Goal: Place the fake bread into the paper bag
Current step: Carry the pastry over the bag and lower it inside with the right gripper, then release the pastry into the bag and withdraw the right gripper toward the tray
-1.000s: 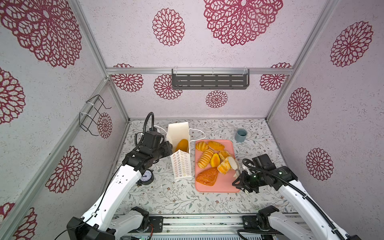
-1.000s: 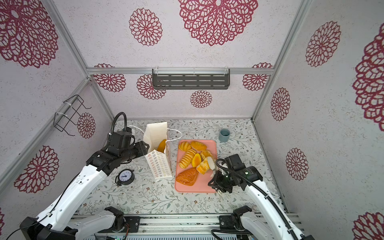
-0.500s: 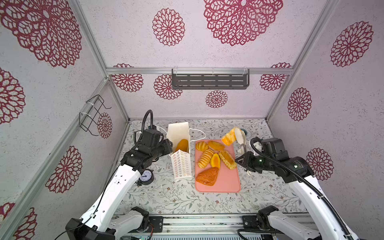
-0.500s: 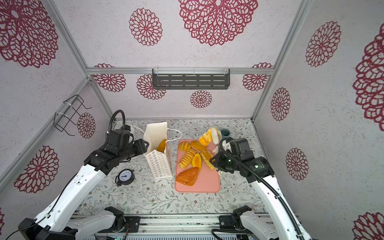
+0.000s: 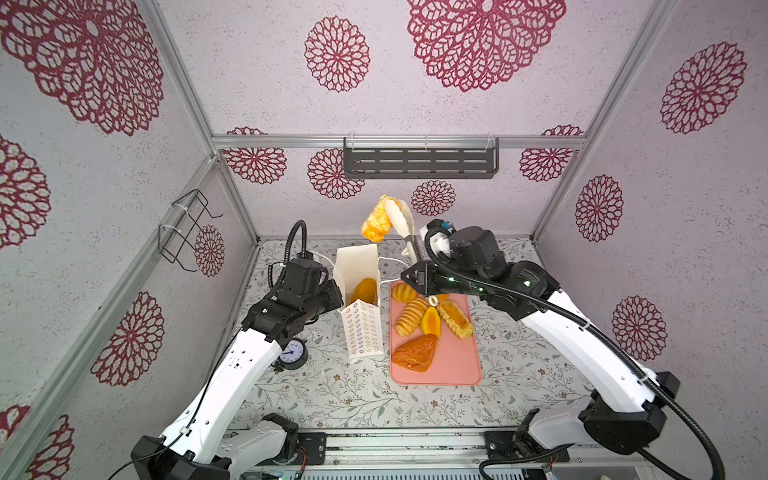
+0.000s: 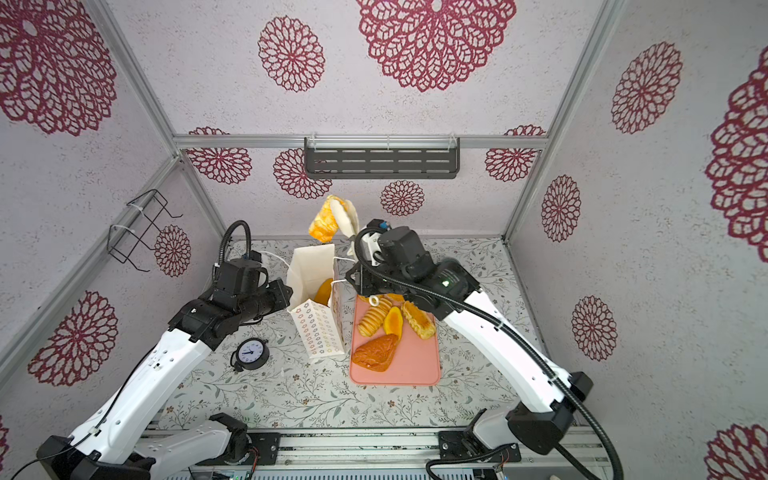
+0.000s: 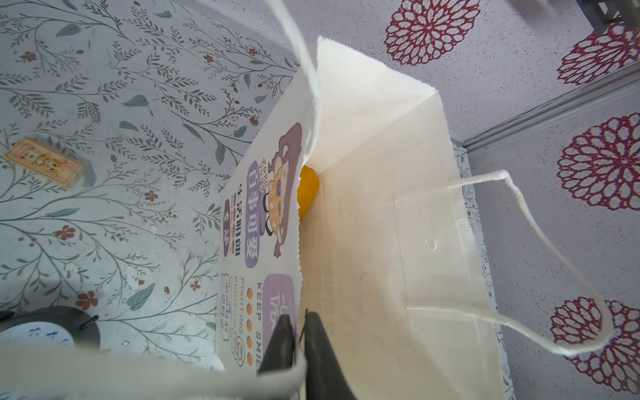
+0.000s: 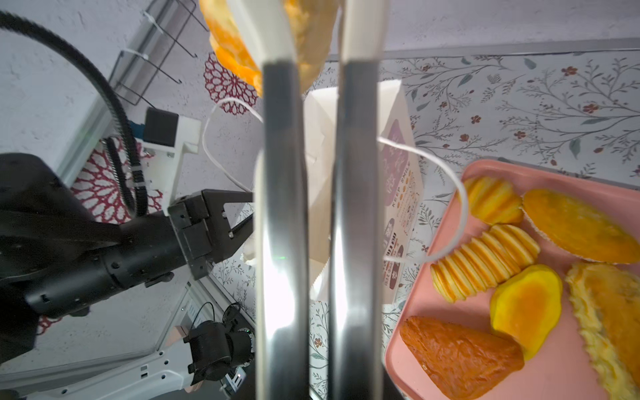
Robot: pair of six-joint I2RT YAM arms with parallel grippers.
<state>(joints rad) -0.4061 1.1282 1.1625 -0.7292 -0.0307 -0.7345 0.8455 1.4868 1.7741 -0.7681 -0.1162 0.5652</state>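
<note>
Left wrist view: the left hand (image 7: 299, 334) is pinched tight on the top edge of the paper bag (image 7: 363, 214). The bag stands open on the bench (image 7: 104, 138) with one bun (image 7: 307, 190) inside. In a top view the right hand (image 5: 417, 273), clamped on tongs (image 5: 401, 220), holds a flaky bread (image 5: 375, 220) high, close to the bag's open top. The other breads (image 5: 415, 353) lie on the pink tray (image 5: 451, 368).
</note>
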